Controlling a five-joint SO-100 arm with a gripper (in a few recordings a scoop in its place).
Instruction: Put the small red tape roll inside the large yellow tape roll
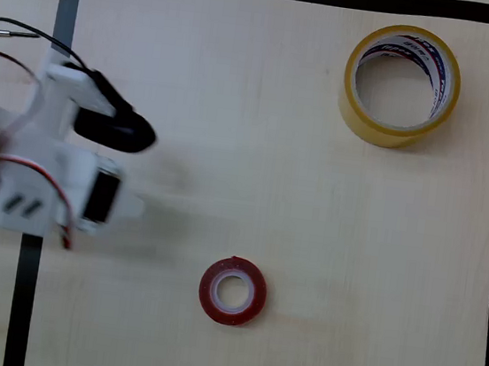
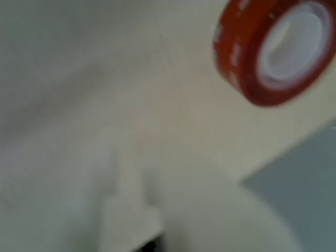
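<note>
In the overhead view the gripper sits at the left edge of the black-taped table, holding nothing; how far its jaws stand apart I cannot tell. The small red tape roll lies flat to its lower right, apart from it. The large yellow tape roll stands well beyond, upper right. The reach probably goes best by centring over the red ring, then descending with one finger inside the core.
</note>
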